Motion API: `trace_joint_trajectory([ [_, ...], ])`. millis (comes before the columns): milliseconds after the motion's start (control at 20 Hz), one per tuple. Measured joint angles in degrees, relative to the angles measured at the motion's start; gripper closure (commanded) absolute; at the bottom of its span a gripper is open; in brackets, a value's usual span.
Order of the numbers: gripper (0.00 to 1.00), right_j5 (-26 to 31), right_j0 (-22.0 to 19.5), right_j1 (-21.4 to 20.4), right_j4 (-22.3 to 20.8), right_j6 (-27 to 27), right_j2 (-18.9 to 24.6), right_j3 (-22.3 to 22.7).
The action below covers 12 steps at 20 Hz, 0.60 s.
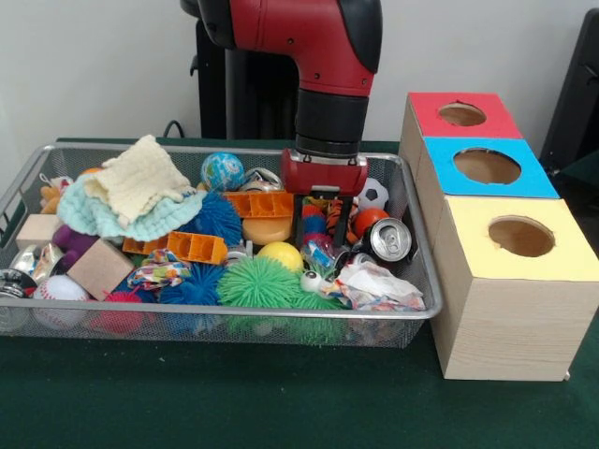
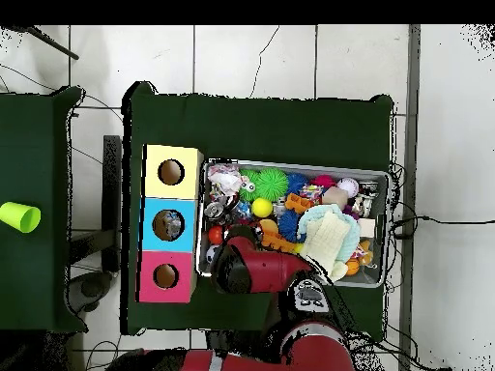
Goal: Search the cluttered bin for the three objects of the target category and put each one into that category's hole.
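Glossy red shell on the arm [image 1: 309, 37], thick and rounded, bending like an elbow pipe. Black rounded cap on one side of the bend and a second black patch at the other. Below the red shell, a black cylindrical wrist section with a thin silver ring at its lower edge. Under that, a flat red gripper [image 1: 325, 220] block, wider than the wrist, with dark slim fingers [image 1: 342, 220] hanging beneath. Seen from above, the same red tube with a black rounded joint and a round grey-and-white disc near the base.
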Motion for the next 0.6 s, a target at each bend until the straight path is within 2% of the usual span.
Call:
trace_joint_trajectory([
  [350,0.0,-1.53,-0.01,-0.04,0.27,0.0,0.01,0.01],
  [600,0.0,-1.53,-0.59,-1.87,0.27,0.0,0.41,0.02],
])
